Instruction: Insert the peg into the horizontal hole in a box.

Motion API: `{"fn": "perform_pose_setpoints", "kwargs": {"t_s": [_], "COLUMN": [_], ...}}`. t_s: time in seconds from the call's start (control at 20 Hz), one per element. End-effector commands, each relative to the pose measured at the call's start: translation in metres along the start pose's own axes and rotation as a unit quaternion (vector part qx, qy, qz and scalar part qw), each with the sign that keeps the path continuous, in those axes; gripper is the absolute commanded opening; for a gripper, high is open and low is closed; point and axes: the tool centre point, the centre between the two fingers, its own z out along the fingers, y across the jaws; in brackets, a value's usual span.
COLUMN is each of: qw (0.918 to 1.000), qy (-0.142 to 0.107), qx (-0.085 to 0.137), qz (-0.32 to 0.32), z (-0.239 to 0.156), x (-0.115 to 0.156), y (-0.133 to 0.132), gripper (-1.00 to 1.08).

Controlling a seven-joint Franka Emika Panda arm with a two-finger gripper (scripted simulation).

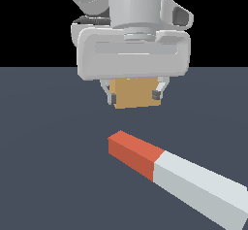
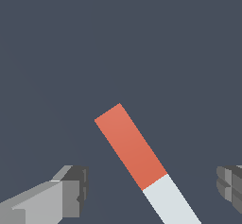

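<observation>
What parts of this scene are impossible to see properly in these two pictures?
- The hole: not visible in either view. In the exterior view the gripper covers the top of the box; the wrist view misses the box entirely.
- The peg: its white end is cut off by the picture's edge in both views.
- The arm above the gripper: cut off at the top of the exterior view.

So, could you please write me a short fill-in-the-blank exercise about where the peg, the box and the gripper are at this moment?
1. The peg lies flat on the floor; one end is red-orange, the rest is pale ____.
2. The gripper has its fingers spread and holds ____.
3. In the exterior view the gripper partly hides the tan ____ behind it.
4. In the wrist view the peg lies ____ the two fingers.

Missing words: white-grey; nothing; box; between
</observation>
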Motion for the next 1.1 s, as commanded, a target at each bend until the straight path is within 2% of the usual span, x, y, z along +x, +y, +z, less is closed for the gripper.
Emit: {"fn": "perform_pose_setpoints", "kwargs": {"t_s": [0.0, 0.45, 1.05], "qw": [0.9996, 0.9921, 0.9689], "qy": [0.0, 0.002, 0.003], "qx": [0.001, 0.003, 0.006], "qz": [-0.027, -0.126, -0.247], "z": [0.006, 0.03, 0.059], "x": [-0.01, -0.048, -0.09], "y": [0.002, 0.013, 0.04], "gripper": [1.0, 1.0, 1.0]}}
